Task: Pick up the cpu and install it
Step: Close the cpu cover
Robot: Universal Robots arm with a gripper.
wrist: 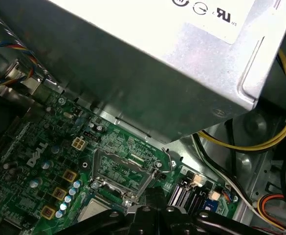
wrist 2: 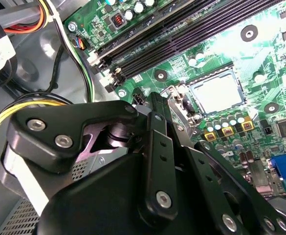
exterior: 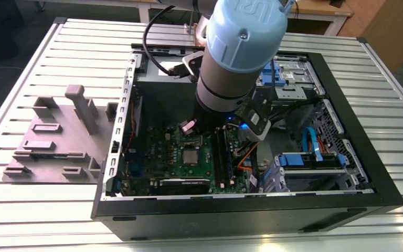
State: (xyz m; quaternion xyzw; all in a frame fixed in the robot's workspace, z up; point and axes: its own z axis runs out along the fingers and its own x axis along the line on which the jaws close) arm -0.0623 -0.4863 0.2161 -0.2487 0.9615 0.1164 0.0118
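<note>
The cpu [wrist 2: 217, 93], a silvery square chip, lies flat in its socket on the green motherboard [wrist 2: 260, 54]; it also shows in the exterior view as the cpu [exterior: 188, 156] and partly in the first wrist view as the cpu [wrist: 90, 210]. The socket's metal frame [wrist: 123, 169] stands hinged up and open beside the chip. My gripper [wrist 2: 165, 100] hangs just above the board at the frame's edge, a short way from the chip. Its black fingers [wrist 2: 157, 147] run together at the tips, so it looks shut; whether it pinches anything is hidden. The gripper [wrist: 150, 196] carries no chip.
The open computer case [exterior: 356, 136] lies on a slatted metal table [exterior: 61, 63]. A large grey metal box with a white label [wrist: 172, 63] overhangs the board close to the socket. Memory slots [wrist 2: 182, 39], yellow and black cables [wrist: 260, 142], blue drive bays [exterior: 306, 157] and a grey fixture [exterior: 54, 136] surround the spot.
</note>
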